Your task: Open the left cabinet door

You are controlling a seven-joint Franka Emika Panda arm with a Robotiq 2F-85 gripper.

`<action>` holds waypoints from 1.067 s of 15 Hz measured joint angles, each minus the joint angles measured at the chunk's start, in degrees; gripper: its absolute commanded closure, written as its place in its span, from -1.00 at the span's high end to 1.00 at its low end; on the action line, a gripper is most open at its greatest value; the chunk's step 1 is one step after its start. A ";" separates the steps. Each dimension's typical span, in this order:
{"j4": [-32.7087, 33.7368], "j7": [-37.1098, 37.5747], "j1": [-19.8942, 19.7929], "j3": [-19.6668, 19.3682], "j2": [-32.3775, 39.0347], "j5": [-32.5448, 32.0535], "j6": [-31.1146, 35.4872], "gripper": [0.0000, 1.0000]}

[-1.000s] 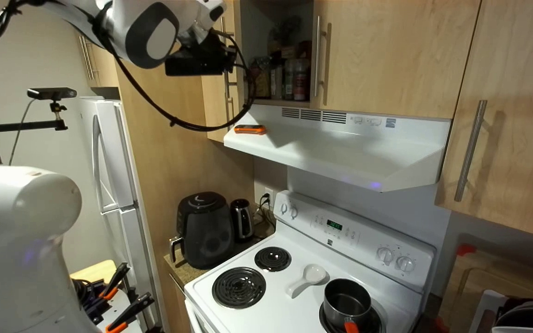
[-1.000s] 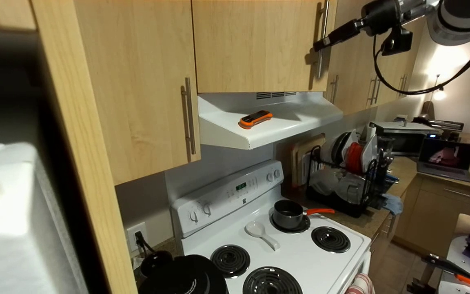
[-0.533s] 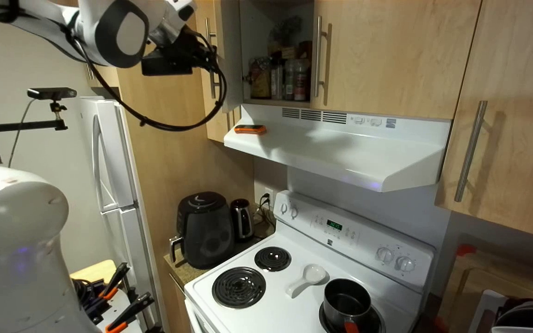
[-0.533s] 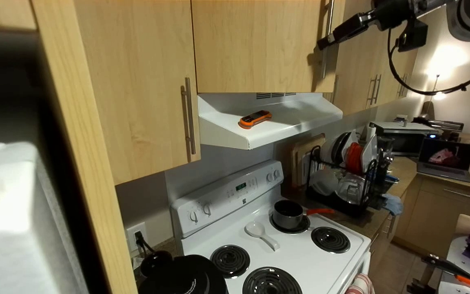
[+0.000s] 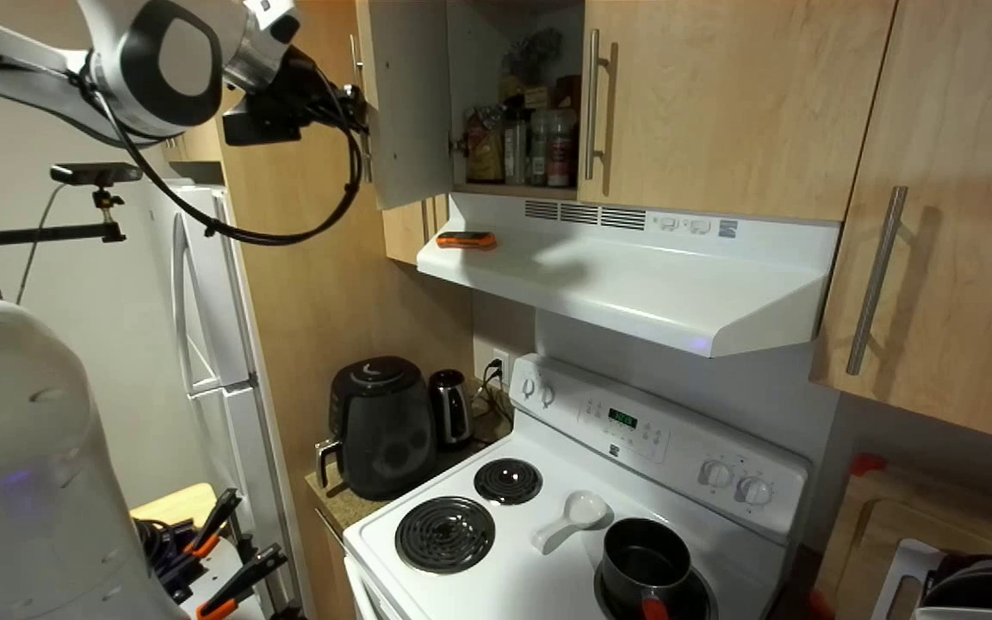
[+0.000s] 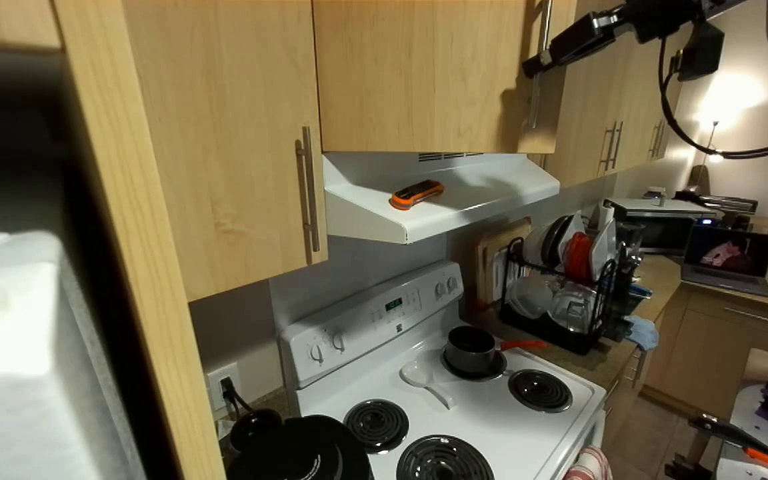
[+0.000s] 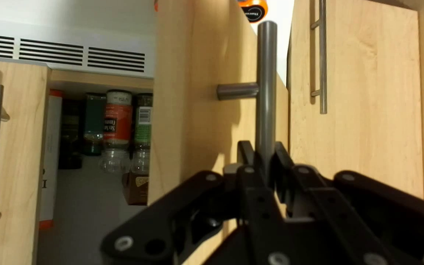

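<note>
White stovetop (image 5: pixel 509 594) below range hood (image 5: pixel 634 263), orange device (image 6: pixel 417 194) lying on hood. Left cabinet door (image 5: pixel 410 103) above, standing well ajar, jars (image 5: pixel 560 148) showing inside. Tool (image 7: pixel 264 156) clamped around door's vertical bar handle (image 7: pixel 266 95), handle's lower end jutting below grip.

Left cabinet door (image 7: pixel 205 121): smooth wood, matt; bar handle (image 7: pixel 267 88): smooth metal, satin sheen. Stove (image 5: pixel 558 472): smooth, glossy. Towel (image 6: pixel 591 465): cloth.

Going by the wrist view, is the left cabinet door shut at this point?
No: the left cabinet door stands open, jars showing past its edge, and the gripper is closed on the door's bar handle.
</note>
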 measured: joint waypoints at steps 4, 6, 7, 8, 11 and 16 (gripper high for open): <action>-0.06 7.84 -5.87 8.92 -2.82 -1.17 -0.62 -0.93; 0.18 11.69 -8.66 13.23 -4.39 -1.74 -1.06 -0.93; 0.48 13.74 -10.07 15.41 -5.22 -2.01 -1.56 -0.93; 0.94 15.69 -11.43 17.50 -6.05 -2.15 -2.37 -0.93; 3.42 21.88 -15.65 24.01 -8.69 -2.22 -6.28 -0.93; 9.87 31.52 -22.30 33.46 -12.35 -2.33 -14.85 -0.20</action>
